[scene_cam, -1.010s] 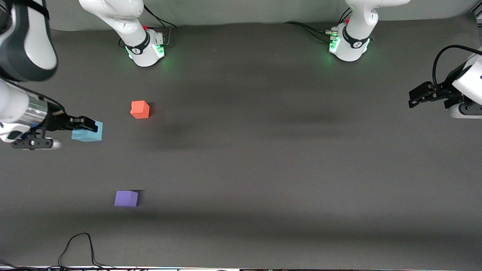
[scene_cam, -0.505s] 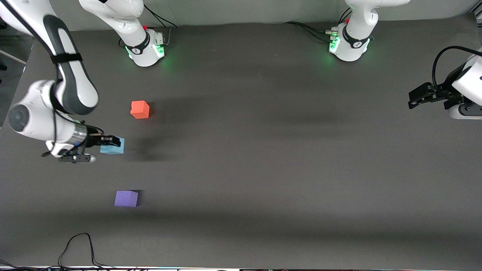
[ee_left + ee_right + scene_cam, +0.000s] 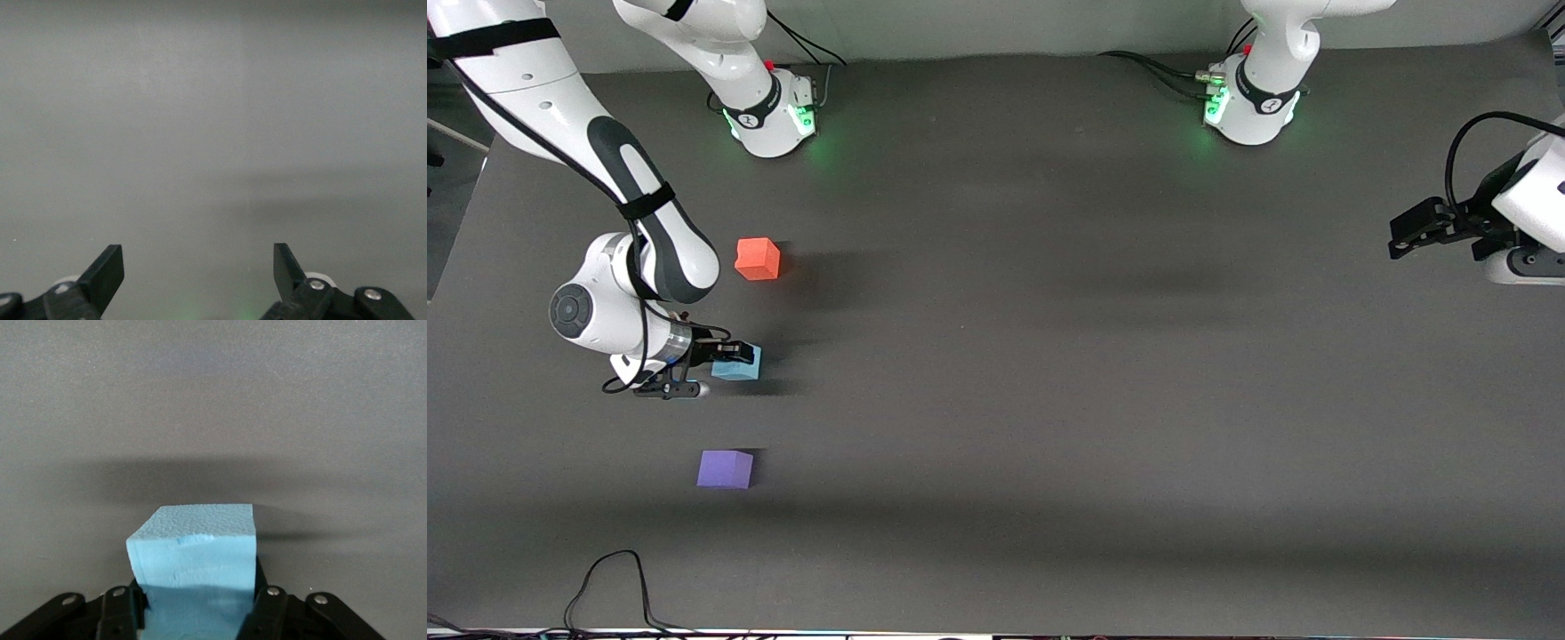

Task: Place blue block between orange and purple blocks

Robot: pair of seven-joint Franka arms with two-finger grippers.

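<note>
My right gripper (image 3: 732, 358) is shut on the blue block (image 3: 743, 364), a light sky-blue cube, and holds it low over the mat between the orange block (image 3: 757, 259) and the purple block (image 3: 725, 469). In the right wrist view the blue block (image 3: 193, 567) fills the space between the fingers (image 3: 267, 610). The orange block lies farther from the front camera, the purple block nearer. My left gripper (image 3: 1414, 229) is open and empty, waiting at the left arm's end of the table; its wrist view shows only bare mat between its fingertips (image 3: 107, 270).
The dark grey mat (image 3: 1049, 356) covers the table. The two arm bases (image 3: 769, 111) (image 3: 1249, 102) stand along the edge farthest from the front camera. A black cable (image 3: 614, 587) loops on the mat at the edge nearest the camera, near the purple block.
My right gripper has lowered the blue block almost straight down, into the gap between the orange and purple blocks. The left arm has barely moved.
</note>
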